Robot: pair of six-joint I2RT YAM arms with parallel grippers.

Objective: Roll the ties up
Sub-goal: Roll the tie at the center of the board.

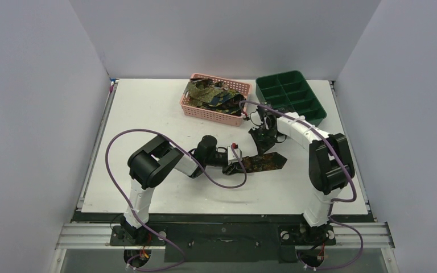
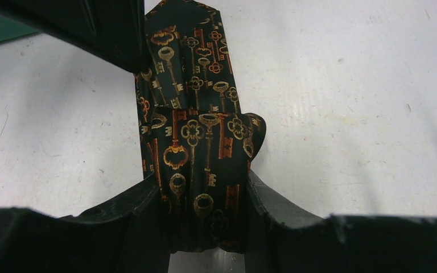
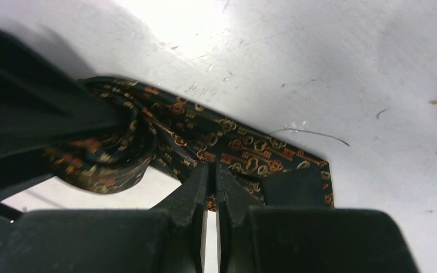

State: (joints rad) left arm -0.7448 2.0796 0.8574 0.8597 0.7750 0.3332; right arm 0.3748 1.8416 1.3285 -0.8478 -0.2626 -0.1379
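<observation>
- The key-patterned tie (image 2: 196, 142), a narrow strip of black fabric printed with gold and orange keys, lies on the white table (image 1: 148, 108) between the two arms, in front of the basket.
- One end is already wound into a small loose roll (image 3: 99, 162). The rest runs flat on the table out to the pointed tip (image 1: 283, 161).
- The left gripper (image 2: 202, 185) has its jaws closed in on the roll from both sides, with the fabric bulging up between them.
- The right gripper (image 3: 211, 173) comes down on the far edge of the flat stretch. Its jaws are closed to a sliver with a scrap of the pattern showing between them, so it seems to pinch that edge.
- As a judgement, this tie is only partly rolled. Only a few turns look made, and the whole flat length out to the tip is left to wind.
- The other ties (image 1: 210, 94), olive, gold and blue speckled strips, lie heaped and unrolled in the pink plastic mesh basket (image 1: 205, 114) at the far side of the table, so most of the task remains.
- The dark green compartment tray (image 1: 318, 111) stands just right of the basket, and no rolled tie shows in it.
</observation>
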